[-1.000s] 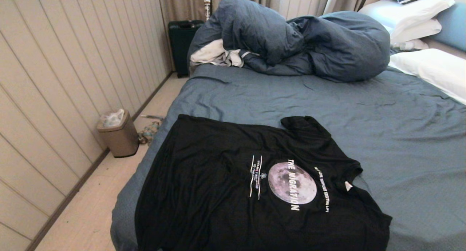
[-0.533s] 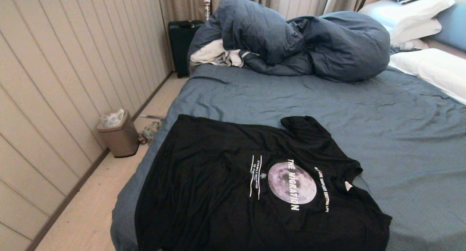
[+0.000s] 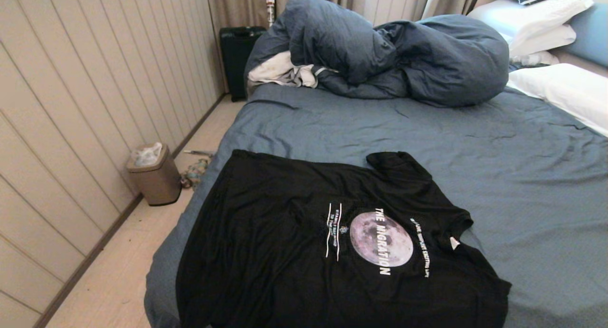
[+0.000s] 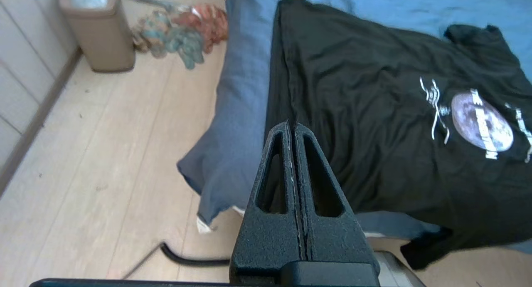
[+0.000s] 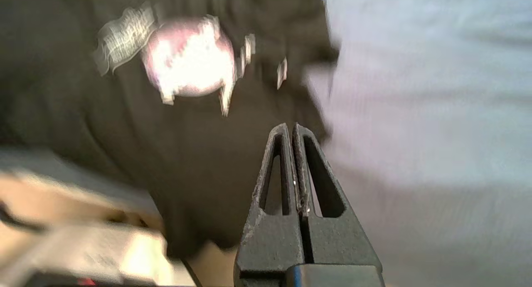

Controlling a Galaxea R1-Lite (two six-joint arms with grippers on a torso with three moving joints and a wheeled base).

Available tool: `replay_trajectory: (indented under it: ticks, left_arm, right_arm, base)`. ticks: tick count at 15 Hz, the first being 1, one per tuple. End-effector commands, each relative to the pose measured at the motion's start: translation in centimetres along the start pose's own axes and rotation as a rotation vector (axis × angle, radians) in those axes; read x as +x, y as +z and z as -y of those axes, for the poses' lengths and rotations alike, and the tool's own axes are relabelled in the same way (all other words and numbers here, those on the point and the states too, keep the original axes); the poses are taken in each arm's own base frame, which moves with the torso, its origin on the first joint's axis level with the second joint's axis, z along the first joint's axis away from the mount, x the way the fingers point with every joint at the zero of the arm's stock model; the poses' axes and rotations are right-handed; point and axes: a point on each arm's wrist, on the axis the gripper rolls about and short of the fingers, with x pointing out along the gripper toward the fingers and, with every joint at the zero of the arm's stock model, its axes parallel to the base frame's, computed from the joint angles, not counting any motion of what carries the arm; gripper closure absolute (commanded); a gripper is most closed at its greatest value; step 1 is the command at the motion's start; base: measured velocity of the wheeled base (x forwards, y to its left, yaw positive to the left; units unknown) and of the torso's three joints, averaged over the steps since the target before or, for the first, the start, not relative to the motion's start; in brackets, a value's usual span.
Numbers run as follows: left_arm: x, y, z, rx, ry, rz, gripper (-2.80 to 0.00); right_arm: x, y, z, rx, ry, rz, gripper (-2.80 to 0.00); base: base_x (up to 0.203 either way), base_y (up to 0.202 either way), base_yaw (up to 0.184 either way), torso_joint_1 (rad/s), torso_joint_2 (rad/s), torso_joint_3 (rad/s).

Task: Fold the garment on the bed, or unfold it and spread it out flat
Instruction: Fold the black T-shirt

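The garment (image 3: 294,242), a black T-shirt with a round moon print, lies spread face up on the near left part of the bed (image 3: 475,147), its collar to the right and its lower edge hanging over the bed's near side. Neither arm shows in the head view. My left gripper (image 4: 291,127) is shut and empty, held above the hem side of the garment (image 4: 374,124) near the bed's corner. My right gripper (image 5: 291,128) is also shut and empty, above the garment (image 5: 199,154) near its collar side, where the fabric meets the sheet.
A bunched slate-blue duvet (image 3: 394,52) lies at the far end with white pillows (image 3: 560,85) at the right. On the floor to the left stand a tan bin (image 3: 152,173) and a heap of coloured cloth (image 4: 183,29). A dark case (image 3: 237,57) stands by the wall.
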Motion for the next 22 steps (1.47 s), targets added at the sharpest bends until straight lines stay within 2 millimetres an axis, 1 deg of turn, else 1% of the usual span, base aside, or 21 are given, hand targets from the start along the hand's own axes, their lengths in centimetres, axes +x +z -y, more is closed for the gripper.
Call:
replay_trajectory:
  ticks: [1, 2, 3, 5, 6, 8, 9, 10, 11, 12, 14, 16, 18, 20, 21, 22]
  left_arm:
    - [0.9, 0.2, -0.1, -0.015, 0.006, -0.061, 0.00]
    - [1.7, 0.2, -0.2, -0.041, 0.009, -0.133, 0.00]
    - [2.8, 0.4, -0.3, -0.083, -0.009, -0.215, 0.00]
    - [5.4, 0.5, -0.4, -0.162, -0.087, -0.367, 0.00]
    - [6.8, 0.5, -0.4, -0.193, -0.135, -0.441, 0.00]
    - [9.8, 0.2, -0.3, -0.232, -0.197, -0.585, 0.00]
    - [11.4, -0.2, -0.3, -0.246, -0.211, -0.655, 0.00]
    - [13.0, -0.6, -0.4, -0.257, -0.216, -0.711, 0.00]
    - [14.6, -1.2, -0.5, -0.262, -0.219, -0.750, 0.00]
    - [16.2, -1.8, -0.6, -0.266, -0.221, -0.766, 0.00]
    - [18.9, -3.3, -0.9, -0.270, -0.226, -0.762, 0.00]
    - [21.3, -5.0, -1.3, -0.270, -0.235, -0.731, 0.00]
    - [22.8, -7.0, -1.8, -0.272, -0.249, -0.702, 0.00]
    - [24.3, -8.5, -2.1, -0.264, -0.263, -0.658, 0.00]
    - [25.1, -9.2, -2.3, -0.268, -0.263, -0.646, 0.00]
    - [25.7, -9.2, -2.7, -0.286, -0.253, -0.606, 0.00]
  right_arm:
    - [1.9, 3.6, 0.4, 0.024, 0.014, -0.072, 0.00]
    - [3.4, 5.0, 0.6, 0.040, 0.022, -0.126, 0.00]
    - [5.4, 6.0, 0.9, 0.057, 0.030, -0.206, 0.00]
    - [10.0, 6.5, 1.3, 0.094, 0.040, -0.385, 0.00]
    - [12.5, 6.3, 1.6, 0.130, 0.040, -0.483, 0.00]
    - [16.9, 5.1, 2.5, 0.232, 0.023, -0.633, 0.00]
    - [18.5, 4.5, 3.4, 0.304, 0.033, -0.673, 0.00]
    - [19.4, 3.9, 4.2, 0.384, 0.079, -0.690, 0.00]
    - [20.1, 3.3, 4.6, 0.444, 0.124, -0.709, 0.00]
    - [20.5, 2.9, 4.8, 0.474, 0.133, -0.729, 0.00]
    - [20.5, 3.0, 5.3, 0.506, 0.110, -0.727, 0.00]
    - [19.9, 3.6, 5.9, 0.563, 0.052, -0.746, 0.00]
    - [19.1, 5.4, 6.3, 0.585, -0.002, -0.703, 0.00]
    - [18.1, 7.2, 6.4, 0.583, -0.089, -0.643, 0.00]
    - [17.7, 8.1, 6.2, 0.579, -0.110, -0.646, 0.00]
    - [17.3, 8.9, 6.1, 0.587, -0.119, -0.649, 0.00]
  base:
    - [0.000, 0.000, 0.000, 0.000, 0.00, 0.000]
    - [0.000, 0.000, 0.000, 0.000, 0.00, 0.000]
    - [0.000, 0.000, 0.000, 0.000, 0.00, 0.000]
    - [0.000, 0.000, 0.000, 0.000, 0.00, 0.000]
    - [0.000, 0.000, 0.000, 0.000, 0.00, 0.000]
    - [0.000, 0.000, 0.000, 0.000, 0.00, 0.000]
    - [0.000, 0.000, 0.000, 0.000, 0.00, 0.000]
    - [0.000, 0.000, 0.000, 0.000, 0.00, 0.000]
    - [0.000, 0.000, 0.000, 0.000, 0.00, 0.000]
    - [0.000, 0.000, 0.000, 0.000, 0.00, 0.000]
    - [0.000, 0.000, 0.000, 0.000, 0.00, 0.000]
    - [0.000, 0.000, 0.000, 0.000, 0.00, 0.000]
    - [0.000, 0.000, 0.000, 0.000, 0.00, 0.000]
    - [0.000, 0.000, 0.000, 0.000, 0.00, 0.000]
    - [0.000, 0.000, 0.000, 0.000, 0.00, 0.000]
    - [0.000, 0.000, 0.000, 0.000, 0.00, 0.000]
